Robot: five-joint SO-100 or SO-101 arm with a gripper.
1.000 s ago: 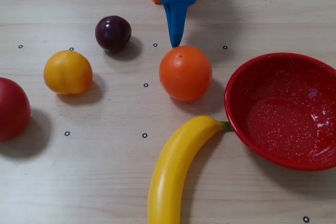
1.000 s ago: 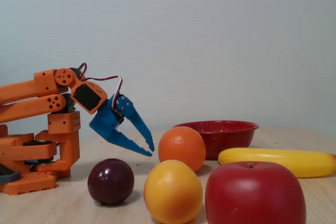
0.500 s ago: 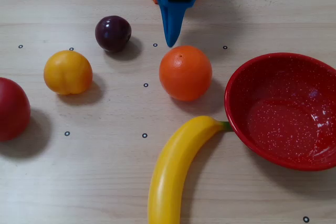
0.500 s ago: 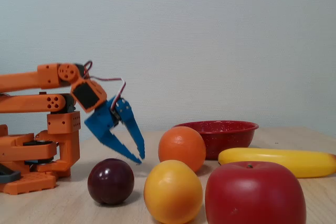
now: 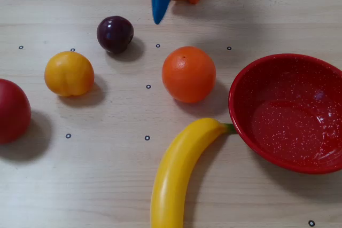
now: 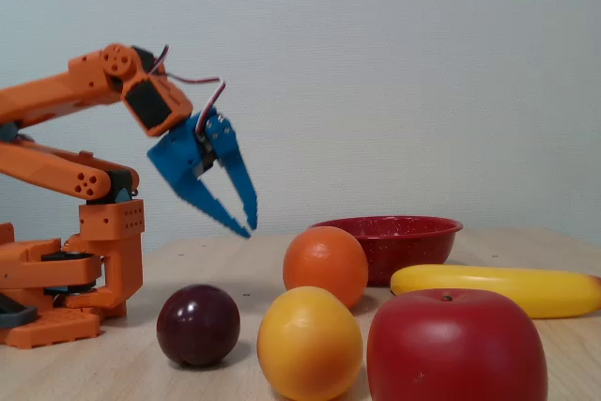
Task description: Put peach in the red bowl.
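Note:
The peach (image 5: 69,73) is a small yellow-orange fruit with a crease, lying on the wooden table at the left in a fixed view; it also shows at the front in the other fixed view (image 6: 310,343). The red bowl (image 5: 251,78) is speckled inside, stands at the right and is empty; it shows further back in the side-on fixed view (image 6: 394,237). My blue gripper (image 5: 157,18) hangs in the air near the arm's base, well above the table (image 6: 248,228). Its jaws meet at the tips and hold nothing. It is far from the peach.
A dark purple plum (image 5: 115,34) lies nearest the gripper. A large orange (image 5: 188,74) sits between peach and bowl. A yellow banana (image 5: 181,169) lies against the bowl's rim. A red apple (image 5: 10,110) is at the left edge. The orange arm base (image 6: 66,279) stands behind.

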